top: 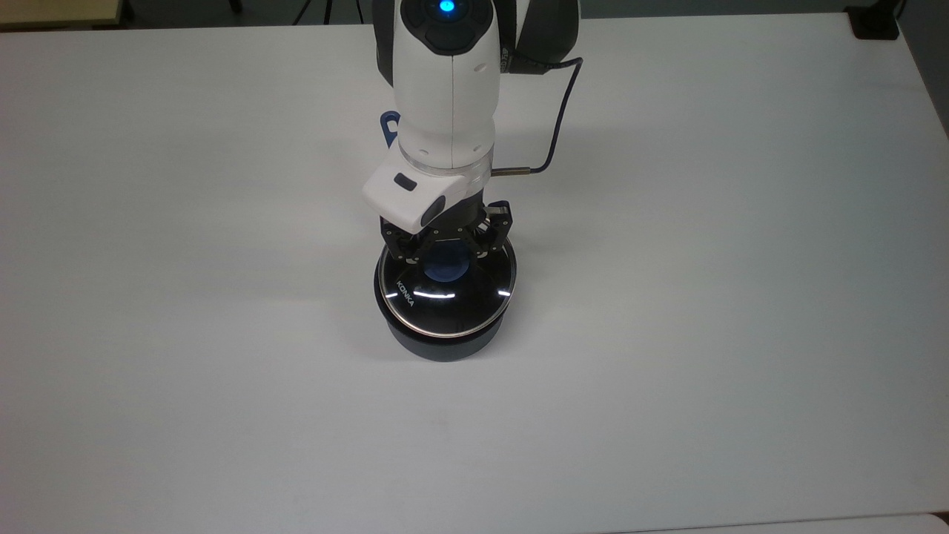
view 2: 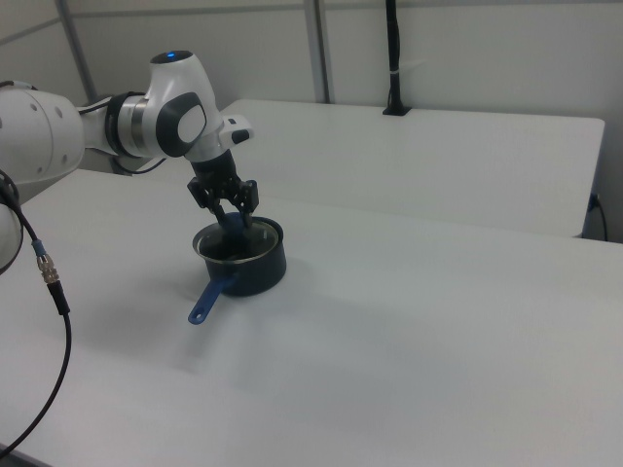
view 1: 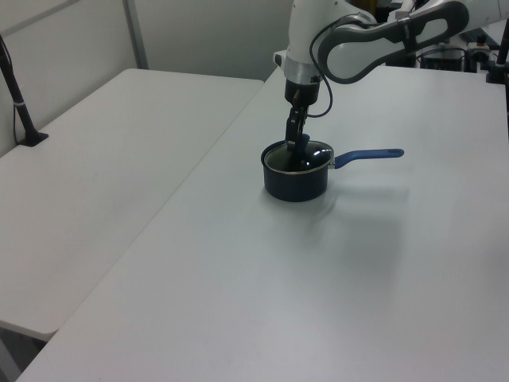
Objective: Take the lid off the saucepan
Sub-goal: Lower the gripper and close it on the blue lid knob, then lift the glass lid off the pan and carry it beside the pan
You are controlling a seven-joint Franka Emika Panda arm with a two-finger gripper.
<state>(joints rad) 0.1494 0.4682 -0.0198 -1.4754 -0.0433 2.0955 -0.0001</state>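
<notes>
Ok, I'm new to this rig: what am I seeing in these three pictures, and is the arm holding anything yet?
The white jointed machine is a single robot arm ending in a black two-finger gripper. Three fixed cameras watch it: the top view looks down on the white table, while the left view and the right view look across it from opposite sides.

On the table stands one small dark saucepan with a long blue handle. A glass lid with a steel rim lies flat on it, closed, with a blue knob at its centre.

The gripper is down at that knob, a finger on either side. Whether the fingers already pinch it cannot be told from these pictures. The lid is not yet lifted, so the job is not done.
</notes>
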